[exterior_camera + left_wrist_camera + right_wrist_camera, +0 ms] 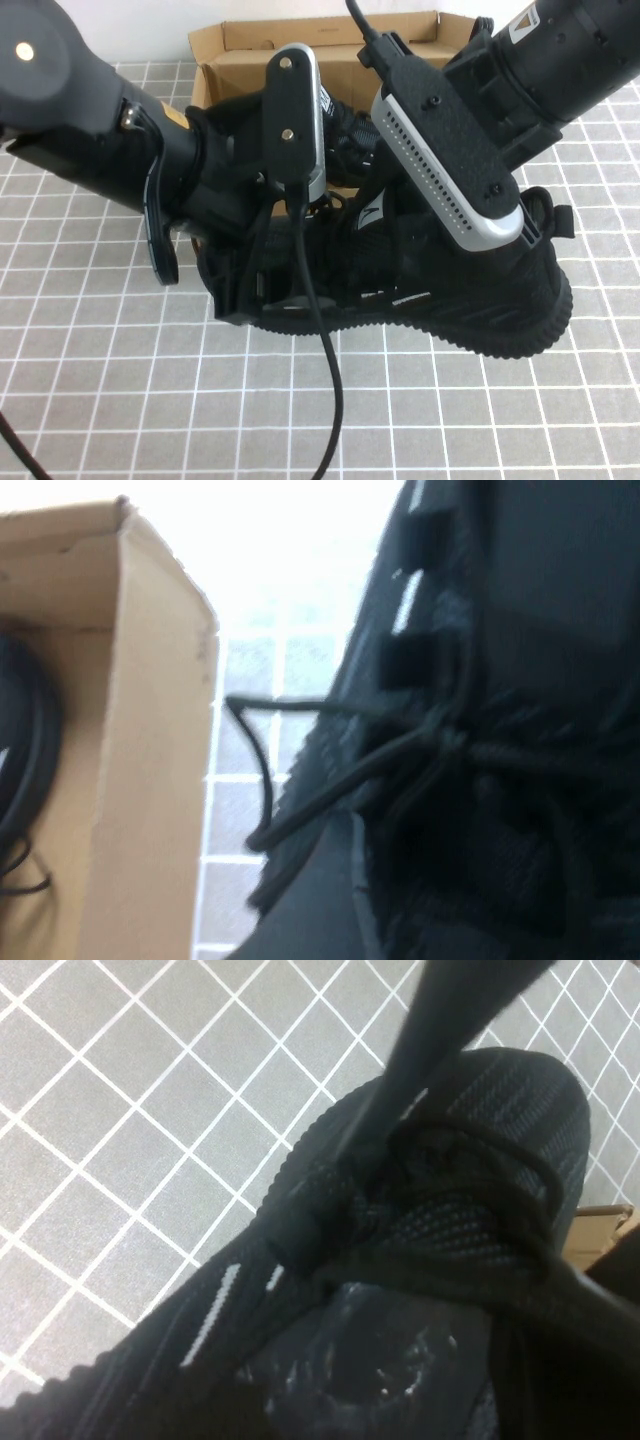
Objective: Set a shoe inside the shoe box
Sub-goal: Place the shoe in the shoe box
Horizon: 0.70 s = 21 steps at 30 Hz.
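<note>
The black knit shoe is held up lengthwise just in front of the brown cardboard shoe box, toe to the left, with thin white side stripes showing. My left gripper is at the shoe's toe end and open; the laces fill the left wrist view beside the box wall. My right gripper is over the shoe's lace area and closed on it; in the right wrist view one finger lies along the shoe. Both arms hide most of the shoe's top.
The box stands open at the back with its lid flap up; something black lies inside it, also in the left wrist view. The grey tiled table extends in front and to both sides. A black cable hangs over the front.
</note>
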Motion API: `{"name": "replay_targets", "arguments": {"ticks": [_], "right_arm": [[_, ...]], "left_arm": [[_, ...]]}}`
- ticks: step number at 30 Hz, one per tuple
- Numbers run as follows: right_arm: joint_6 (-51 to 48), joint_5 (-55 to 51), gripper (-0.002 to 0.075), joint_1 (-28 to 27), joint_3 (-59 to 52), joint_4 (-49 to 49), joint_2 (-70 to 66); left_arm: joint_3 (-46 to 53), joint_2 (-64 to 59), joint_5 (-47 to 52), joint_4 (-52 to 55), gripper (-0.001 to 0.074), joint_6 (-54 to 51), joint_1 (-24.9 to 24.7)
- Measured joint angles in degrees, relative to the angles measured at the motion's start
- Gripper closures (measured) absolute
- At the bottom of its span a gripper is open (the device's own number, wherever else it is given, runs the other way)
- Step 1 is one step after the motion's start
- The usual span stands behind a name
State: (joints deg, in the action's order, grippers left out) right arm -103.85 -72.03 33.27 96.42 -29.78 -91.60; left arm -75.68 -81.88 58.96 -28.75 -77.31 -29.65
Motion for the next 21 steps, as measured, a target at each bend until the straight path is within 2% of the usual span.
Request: {"name": "replay_targets", "arguments": {"ticks": [8,21], "right_arm": [[0.0,0.0,0.0732,0.0,0.0,-0.1,0.0],[0.0,0.0,0.0732,0.0,-0.1,-0.1,0.0]], "left_arm": [[0.0,0.0,1.5,-4.4,0.0065,-1.0,0.0],[0.0,-2.9,0.5,-3.8,0.0065,-1.5,0.0]]}}
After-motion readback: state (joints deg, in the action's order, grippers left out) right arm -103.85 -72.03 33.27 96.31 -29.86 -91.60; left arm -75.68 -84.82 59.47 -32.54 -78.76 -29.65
